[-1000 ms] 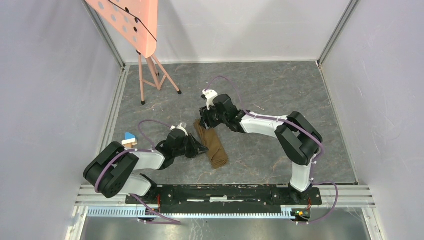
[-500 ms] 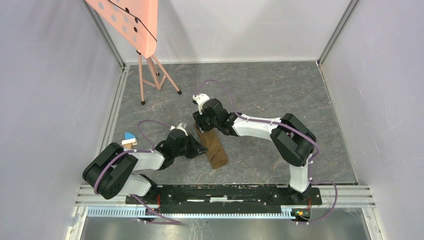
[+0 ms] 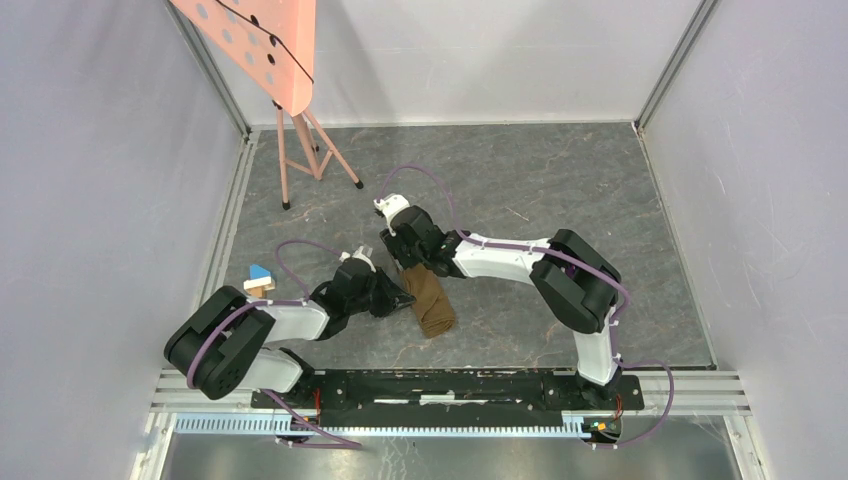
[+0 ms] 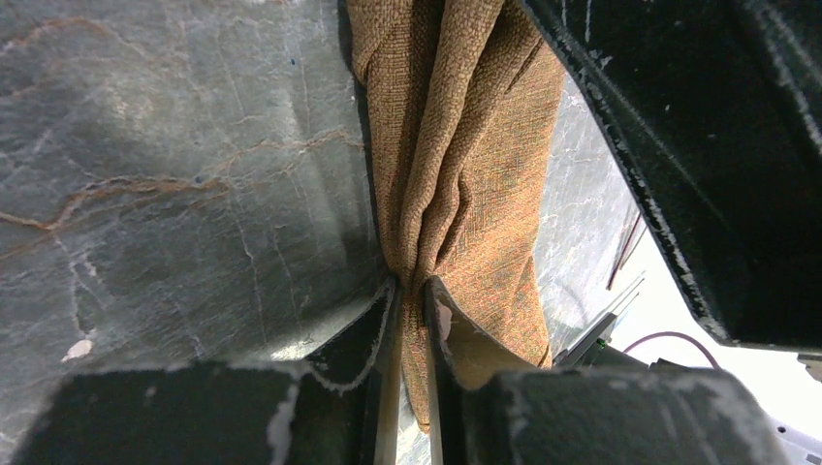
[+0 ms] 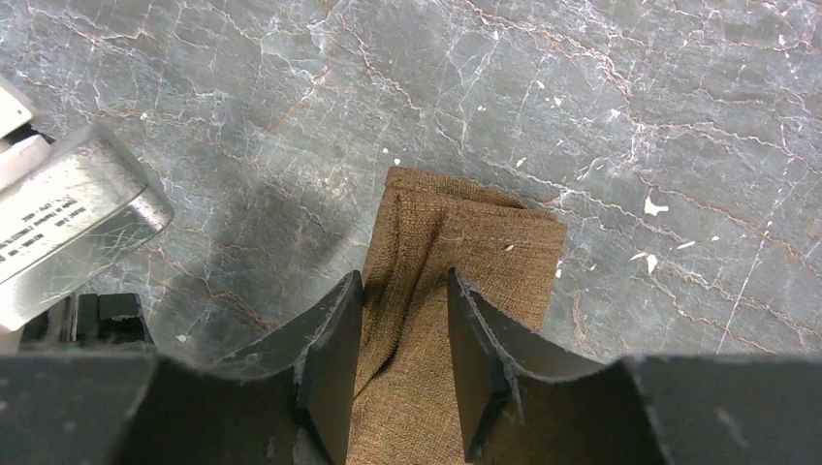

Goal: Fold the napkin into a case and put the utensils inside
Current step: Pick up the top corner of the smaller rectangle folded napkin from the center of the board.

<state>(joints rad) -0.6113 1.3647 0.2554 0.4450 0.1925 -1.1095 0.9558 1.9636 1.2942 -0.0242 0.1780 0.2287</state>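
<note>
Where the two arms met a little left of the middle of the table [image 3: 560,180], the napkin [image 3: 432,305] lay on the grey marbled top as a narrow, folded tan-brown strip of several layers. It sat closer to the near edge than to the far one and ran at a slant, its far end turned toward the far left corner and its near end toward the near edge.

The left gripper [image 4: 409,289] lay low over the surface on the strip's left side, about halfway along its length. Its fingers [image 4: 354,334] were clenched almost together on a gathered ridge of the cloth, which bunched into pleats at the pinch and fanned out beyond the tips.

The right gripper [image 5: 402,291] hung over the strip just short of its far end, pointing down at a slant. Its fingers [image 5: 334,358] stood apart, one on either side of a raised fold running along the cloth, with the squared far end of the strip lying flat just past the tips. Whether they were pressing the fold or only flanking it could not be told.

A small blue-and-wood block [image 3: 260,280] sat near the left edge, well apart from the napkin. At the far left corner stood a pink tripod stand [image 3: 283,160] carrying a tilted, perforated pink board [image 3: 262,40].
</note>
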